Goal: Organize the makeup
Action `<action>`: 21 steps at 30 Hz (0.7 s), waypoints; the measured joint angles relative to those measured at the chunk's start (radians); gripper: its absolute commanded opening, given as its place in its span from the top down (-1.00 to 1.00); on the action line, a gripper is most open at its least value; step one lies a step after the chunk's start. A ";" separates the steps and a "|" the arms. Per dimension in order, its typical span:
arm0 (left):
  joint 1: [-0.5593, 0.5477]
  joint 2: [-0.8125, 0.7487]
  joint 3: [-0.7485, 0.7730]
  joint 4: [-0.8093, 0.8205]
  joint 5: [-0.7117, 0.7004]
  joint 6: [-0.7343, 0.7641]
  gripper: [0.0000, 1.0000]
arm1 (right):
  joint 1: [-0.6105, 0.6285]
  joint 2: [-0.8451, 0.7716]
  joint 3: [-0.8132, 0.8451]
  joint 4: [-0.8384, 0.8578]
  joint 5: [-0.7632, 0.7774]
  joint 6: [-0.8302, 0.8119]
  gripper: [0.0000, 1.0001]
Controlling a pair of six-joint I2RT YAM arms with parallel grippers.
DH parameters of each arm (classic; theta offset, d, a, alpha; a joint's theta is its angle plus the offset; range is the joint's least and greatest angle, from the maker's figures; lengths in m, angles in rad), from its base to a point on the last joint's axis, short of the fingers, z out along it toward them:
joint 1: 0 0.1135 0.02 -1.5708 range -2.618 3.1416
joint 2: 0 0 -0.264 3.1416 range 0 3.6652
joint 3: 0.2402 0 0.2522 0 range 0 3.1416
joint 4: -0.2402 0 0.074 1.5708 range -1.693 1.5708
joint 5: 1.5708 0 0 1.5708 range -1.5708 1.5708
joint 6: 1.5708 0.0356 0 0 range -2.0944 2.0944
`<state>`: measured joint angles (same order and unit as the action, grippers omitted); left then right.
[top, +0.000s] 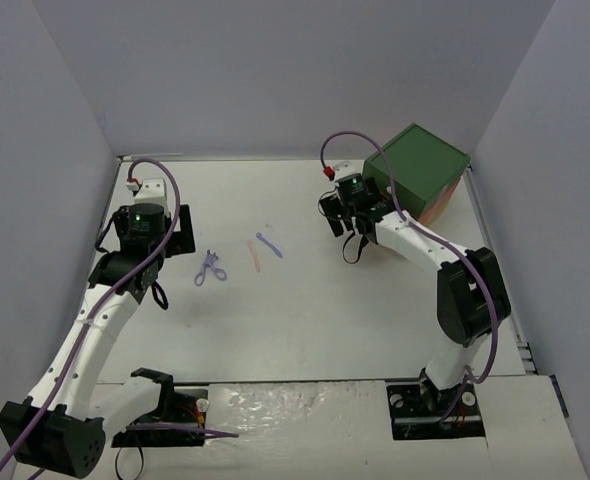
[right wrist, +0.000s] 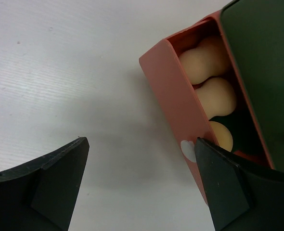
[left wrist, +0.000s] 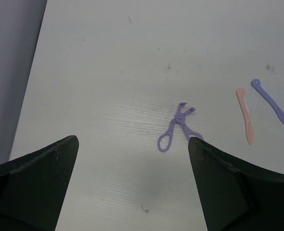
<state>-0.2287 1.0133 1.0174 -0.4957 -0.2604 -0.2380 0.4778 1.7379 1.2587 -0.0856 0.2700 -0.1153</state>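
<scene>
A lilac scissor-like tool lies on the white table just ahead of my left gripper, which stands open and empty. To its right lie a pink stick and a lilac stick. My right gripper is open and empty over bare table, its right finger beside the front of a pulled-out red drawer. Tan sponges lie in the drawer, with something dark beside the nearest one.
The green drawer chest stands at the back right by the wall. The drawer front carries a white knob, partly behind my right finger. Grey walls enclose the table on the left, back and right.
</scene>
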 measured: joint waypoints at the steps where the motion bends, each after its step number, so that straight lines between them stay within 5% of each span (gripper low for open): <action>1: 0.000 0.000 0.000 0.000 -0.001 0.000 -0.94 | -0.009 0.005 0.010 0.001 0.007 -0.004 -0.80; 21: 0.000 0.001 -0.001 0.001 -0.011 0.003 -0.94 | -0.029 0.127 0.105 0.014 0.163 -0.082 -0.94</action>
<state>-0.2287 1.0145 1.0168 -0.4950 -0.2718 -0.2350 0.4484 1.8645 1.3634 -0.0713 0.4335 -0.1969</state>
